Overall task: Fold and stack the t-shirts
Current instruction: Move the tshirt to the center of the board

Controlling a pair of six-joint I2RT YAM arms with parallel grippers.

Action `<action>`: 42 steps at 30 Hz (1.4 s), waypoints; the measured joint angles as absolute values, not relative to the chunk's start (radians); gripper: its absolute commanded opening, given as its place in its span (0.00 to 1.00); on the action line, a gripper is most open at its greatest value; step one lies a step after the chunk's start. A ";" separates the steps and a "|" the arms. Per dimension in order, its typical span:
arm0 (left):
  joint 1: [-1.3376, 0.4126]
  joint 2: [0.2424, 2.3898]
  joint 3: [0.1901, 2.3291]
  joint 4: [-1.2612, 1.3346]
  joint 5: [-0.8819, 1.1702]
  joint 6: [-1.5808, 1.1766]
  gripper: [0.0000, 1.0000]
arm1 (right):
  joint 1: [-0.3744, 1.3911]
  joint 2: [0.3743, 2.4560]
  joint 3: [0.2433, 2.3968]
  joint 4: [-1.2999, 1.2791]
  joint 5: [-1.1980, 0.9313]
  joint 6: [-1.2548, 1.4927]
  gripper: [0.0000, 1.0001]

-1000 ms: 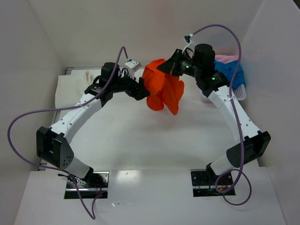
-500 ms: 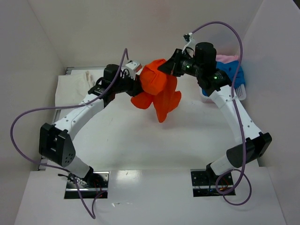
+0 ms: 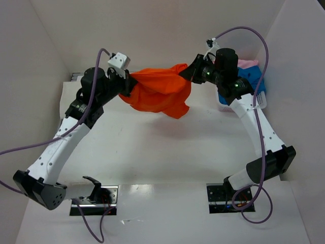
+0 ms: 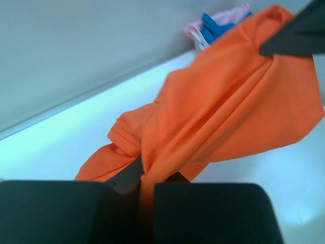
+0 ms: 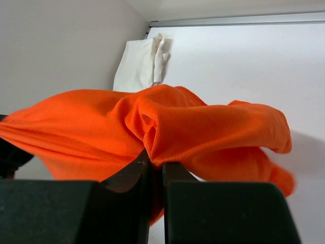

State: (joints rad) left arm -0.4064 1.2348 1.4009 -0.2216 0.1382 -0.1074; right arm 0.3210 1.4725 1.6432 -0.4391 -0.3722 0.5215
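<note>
Top view, bottom of frame upward: both arms rise from their bases at the lower edge and lean in toward upper centre. The left gripper [image 3: 127,85] is clenched on one end of the orange t-shirt [image 3: 161,94]. The right gripper [image 3: 190,72] is clamped on the other end. The shirt is stretched between them just above frame centre, clear of the table [image 3: 162,147], with its lower part sagging in loose folds and a shadow under it. In the left wrist view the cloth bunches into the closed jaws at bottom centre and runs off to the upper right. In the right wrist view a fold is pinched tight between the jaws at bottom centre. Farther back, upper right: a white basket [image 3: 260,100] with the blue t-shirt [image 3: 249,79] and the pale pink t-shirt [image 3: 247,63] heaped in it. Upper left: the cream-white t-shirt [image 3: 69,96] lies on the table by the back wall, partly behind the left arm.
</note>
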 measured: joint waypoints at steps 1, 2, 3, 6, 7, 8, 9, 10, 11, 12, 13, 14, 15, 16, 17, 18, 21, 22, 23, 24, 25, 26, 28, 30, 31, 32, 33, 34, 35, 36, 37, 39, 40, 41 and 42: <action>-0.406 1.230 1.416 -0.231 0.119 -0.108 0.00 | 0.321 1.472 1.643 -0.432 -0.372 0.525 0.07; -0.405 1.224 1.434 -0.239 0.094 -0.107 0.00 | 0.320 1.471 1.643 -0.420 -0.373 0.530 0.09; -0.406 1.222 1.441 -0.245 0.082 -0.107 0.00 | 0.321 1.471 1.643 -0.408 -0.373 0.535 0.10; -0.406 1.212 1.447 -0.273 0.051 -0.107 0.00 | 0.318 1.470 1.645 -0.382 -0.373 0.552 0.26; -0.407 1.209 1.447 -0.284 0.042 -0.107 0.00 | 0.315 1.470 1.649 -0.375 -0.373 0.557 0.34; -0.407 1.203 1.444 -0.296 0.023 -0.106 0.00 | 0.307 1.470 1.654 -0.370 -0.370 0.560 0.36; -0.405 1.196 1.442 -0.306 0.007 -0.105 0.00 | 0.296 1.470 1.662 -0.368 -0.361 0.562 0.36; -0.402 1.187 1.438 -0.312 -0.007 -0.105 0.00 | 0.280 1.471 1.671 -0.365 -0.347 0.562 0.31; -0.397 1.170 1.431 -0.319 -0.025 -0.105 0.00 | 0.261 1.472 1.682 -0.362 -0.333 0.561 0.22; -0.394 1.152 1.425 -0.327 -0.041 -0.105 0.00 | 0.243 1.475 1.692 -0.357 -0.320 0.561 0.17; -0.392 1.139 1.423 -0.331 -0.051 -0.105 0.00 | 0.228 1.477 1.700 -0.351 -0.309 0.561 0.17; -0.391 1.126 1.421 -0.334 -0.061 -0.105 0.00 | 0.217 1.479 1.706 -0.344 -0.300 0.561 0.17; -0.390 1.112 1.420 -0.336 -0.071 -0.105 0.00 | 0.212 1.480 1.708 -0.337 -0.296 0.565 0.16; -0.390 1.102 1.420 -0.337 -0.078 -0.105 0.00 | 0.212 1.481 1.707 -0.335 -0.295 0.567 0.09; -0.390 1.094 1.420 -0.337 -0.088 -0.105 0.00 | 0.213 1.483 1.702 -0.326 -0.295 0.569 0.06; -0.390 1.091 1.420 -0.337 -0.093 -0.105 0.00 | 0.214 1.483 1.691 -0.312 -0.296 0.570 0.06; -0.390 1.097 1.420 -0.345 -0.102 -0.103 0.00 | 0.214 1.482 1.633 -0.280 -0.297 0.583 0.24; -0.390 1.101 1.420 -0.347 -0.102 -0.102 0.00 | 0.214 1.482 1.611 -0.277 -0.297 0.585 0.36; -0.389 1.108 1.421 -0.351 -0.099 -0.099 0.00 | 0.214 1.482 1.592 -0.277 -0.299 0.591 0.52; -0.389 1.116 1.422 -0.356 -0.095 -0.091 0.00 | 0.214 1.482 1.571 -0.276 -0.302 0.594 0.69; -0.389 1.126 1.427 -0.363 -0.088 -0.083 0.00 | 0.214 1.482 1.550 -0.274 -0.309 0.592 0.75; -0.389 1.139 1.436 -0.375 -0.076 -0.077 0.00 | 0.214 1.482 1.530 -0.273 -0.323 0.591 0.81; -0.389 1.157 1.450 -0.387 -0.057 -0.071 0.00 | 0.215 1.482 1.494 -0.261 -0.359 0.587 0.90; -0.389 1.175 1.472 -0.406 -0.039 -0.059 0.00 | 0.223 1.482 1.461 -0.247 -0.385 0.584 0.98; -0.389 1.187 1.492 -0.418 -0.028 -0.057 0.00 | 0.236 1.481 1.439 -0.231 -0.392 0.582 1.00; -0.389 1.198 1.514 -0.426 -0.018 -0.056 0.00 | 0.253 1.481 1.413 -0.209 -0.401 0.580 1.00; -0.389 1.204 1.527 -0.428 -0.014 -0.057 0.00 | 0.268 1.481 1.397 -0.198 -0.407 0.579 1.00; -0.389 1.207 1.539 -0.429 -0.013 -0.058 0.00 | 0.296 1.479 1.367 -0.178 -0.411 0.578 1.00; -0.389 1.209 1.552 -0.430 -0.012 -0.059 0.00 | 0.319 1.478 1.342 -0.163 -0.413 0.576 1.00; -0.389 1.209 1.564 -0.431 -0.013 -0.061 0.00 | 0.341 1.475 1.318 -0.149 -0.410 0.575 1.00; -0.389 1.209 1.574 -0.431 -0.013 -0.063 0.00 | 0.371 1.469 1.283 -0.129 -0.405 0.574 1.00; -0.389 1.207 1.585 -0.428 -0.012 -0.066 0.01 | 0.414 1.458 1.226 -0.104 -0.401 0.577 1.00; -0.389 1.204 1.587 -0.427 -0.010 -0.070 0.01 | 0.431 1.452 1.199 -0.089 -0.401 0.583 1.00; -0.389 1.202 1.587 -0.427 -0.005 -0.076 0.01 | 0.442 1.448 1.173 -0.076 -0.402 0.589 1.00; -0.389 1.200 1.587 -0.427 0.000 -0.081 0.01 | 0.444 1.446 1.153 -0.062 -0.404 0.598 0.98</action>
State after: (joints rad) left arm -0.3889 1.2000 1.5867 -0.4274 0.0004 -0.0809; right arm 0.4443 1.4464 1.1526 -0.0620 -0.4038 0.5981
